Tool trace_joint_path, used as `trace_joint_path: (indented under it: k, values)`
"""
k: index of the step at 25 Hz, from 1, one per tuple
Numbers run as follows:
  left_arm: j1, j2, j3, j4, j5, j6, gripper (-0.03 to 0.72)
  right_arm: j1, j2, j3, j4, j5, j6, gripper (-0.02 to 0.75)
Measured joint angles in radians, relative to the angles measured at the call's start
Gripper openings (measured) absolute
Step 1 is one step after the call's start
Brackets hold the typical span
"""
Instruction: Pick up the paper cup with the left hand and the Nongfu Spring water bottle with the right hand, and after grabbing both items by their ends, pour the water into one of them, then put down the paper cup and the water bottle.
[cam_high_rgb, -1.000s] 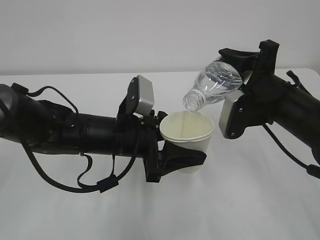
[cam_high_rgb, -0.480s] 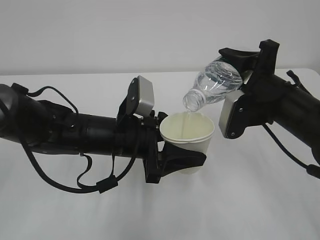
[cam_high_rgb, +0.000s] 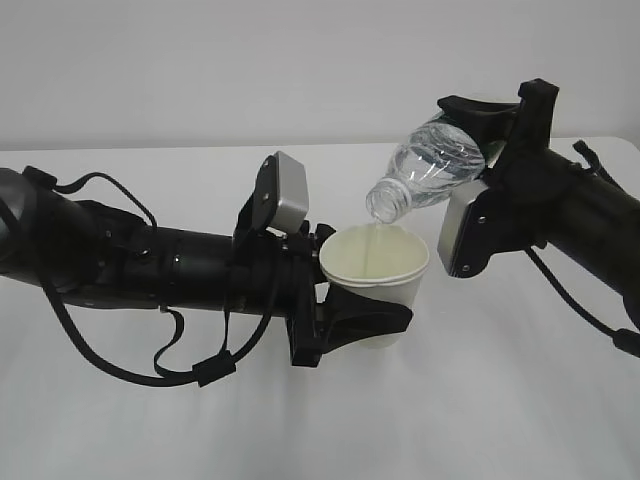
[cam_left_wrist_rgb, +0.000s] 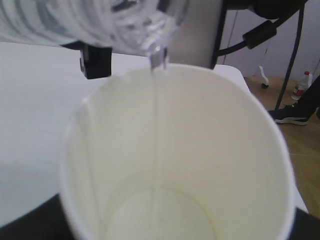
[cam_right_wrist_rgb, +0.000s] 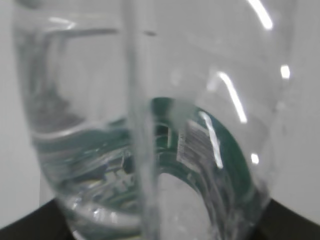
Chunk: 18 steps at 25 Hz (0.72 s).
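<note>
Count for you: two arms in the exterior view, the left hand (cam_high_rgb: 345, 318) and the right hand (cam_high_rgb: 478, 120), so two grippers. Two grey boxes, one per arm: square grey box (cam_high_rgb: 291, 195) on the left, ribbed grey box (cam_high_rgb: 459, 232) on the right. One paper cup (cam_high_rgb: 375, 285). One Nongfu Spring water bottle (cam_high_rgb: 428, 172), neck tipped down over the cup. One thin stream of water (cam_left_wrist_rgb: 154, 125) running into the cup. One white table (cam_high_rgb: 480, 420). In the left wrist view you also get one small bottle on the floor (cam_left_wrist_rgb: 300, 86) and one dark shoe (cam_left_wrist_rgb: 291, 115); too blurred to count more there.
</note>
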Motion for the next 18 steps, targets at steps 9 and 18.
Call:
trace_joint_path:
  k: [9,18]
  values:
    - [0.0,0.0,0.0,0.0,-0.004,0.0,0.473,0.0,0.0,0.0,0.0,0.0,-0.004,0.419]
    - [0.0,0.0,0.0,0.0,-0.008,0.0,0.473,0.0,0.0,0.0,0.0,0.0,-0.006,0.419]
